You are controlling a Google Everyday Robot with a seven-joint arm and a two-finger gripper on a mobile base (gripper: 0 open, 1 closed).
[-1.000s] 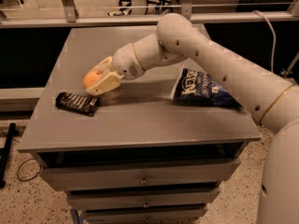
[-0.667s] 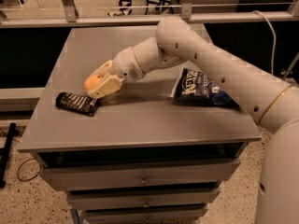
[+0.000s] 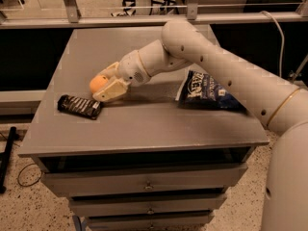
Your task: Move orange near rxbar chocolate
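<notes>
- A grey counter with drawers beneath is seen in a dim workroom.
- The tool is held low over the counter, opening around the orange.
- The orange is kept just beside the rxbar chocolate, which lies flat, probably so that it can be released there.
- A blue chip bag lies well apart, under the arm; nothing is seen in the way.
</notes>
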